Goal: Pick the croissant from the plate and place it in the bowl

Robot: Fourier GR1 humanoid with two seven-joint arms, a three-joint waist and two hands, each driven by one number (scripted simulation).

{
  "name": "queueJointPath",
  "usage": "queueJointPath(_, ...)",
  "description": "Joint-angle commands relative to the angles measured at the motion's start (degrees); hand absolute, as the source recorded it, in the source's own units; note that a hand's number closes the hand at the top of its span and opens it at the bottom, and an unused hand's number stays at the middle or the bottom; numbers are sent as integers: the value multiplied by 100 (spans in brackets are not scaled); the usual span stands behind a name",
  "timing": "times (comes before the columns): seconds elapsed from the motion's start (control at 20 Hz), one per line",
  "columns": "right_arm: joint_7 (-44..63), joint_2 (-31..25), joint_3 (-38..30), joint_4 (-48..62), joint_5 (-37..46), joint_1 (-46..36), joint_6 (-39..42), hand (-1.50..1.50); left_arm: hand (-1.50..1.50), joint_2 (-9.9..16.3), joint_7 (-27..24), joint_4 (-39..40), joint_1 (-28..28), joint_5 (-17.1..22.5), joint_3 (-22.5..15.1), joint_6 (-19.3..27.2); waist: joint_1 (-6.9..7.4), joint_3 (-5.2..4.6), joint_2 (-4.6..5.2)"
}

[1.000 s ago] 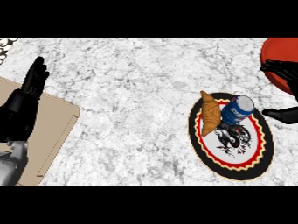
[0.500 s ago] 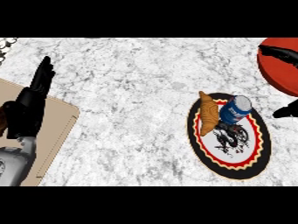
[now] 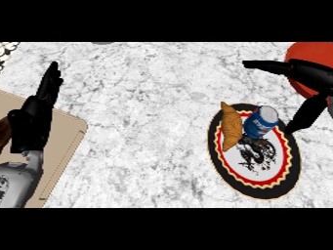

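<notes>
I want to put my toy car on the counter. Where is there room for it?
The biggest bare patch is the marble counter between the tan board on the left and the plate on the right. The plate is crowded: a croissant and a blue can sit there. The right hand hangs open by the red bowl.

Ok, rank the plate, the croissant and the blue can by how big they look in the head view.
1. plate, clearly largest.
2. croissant.
3. blue can, close to the croissant; it stands upright toward the camera, so this order is unsure.
</notes>
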Motion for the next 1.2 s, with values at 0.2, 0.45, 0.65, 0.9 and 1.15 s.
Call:
queueJointPath(0.2,307,543,518,-224,842,-25,310,-150,0,-234,-43,83,17,-182,113,-1,-57,1,-3)
queueJointPath(0.45,798,649,854,-379,1464,154,315,-150,0,-50,-107,-251,364,-64,310,-261,-40,0,-18)
queueJointPath(0.65,1185,785,778,-543,1783,353,364,-150,0,-193,-92,210,60,-184,418,-304,-107,0,-12)
queueJointPath(0.9,865,1084,492,83,2277,195,266,-150,0,-391,-207,282,23,-352,490,-412,-84,1,-5)
queueJointPath(1.15,1165,1850,572,413,2699,235,-87,-150,0,-538,-533,406,148,-402,551,-496,-73,0,0)
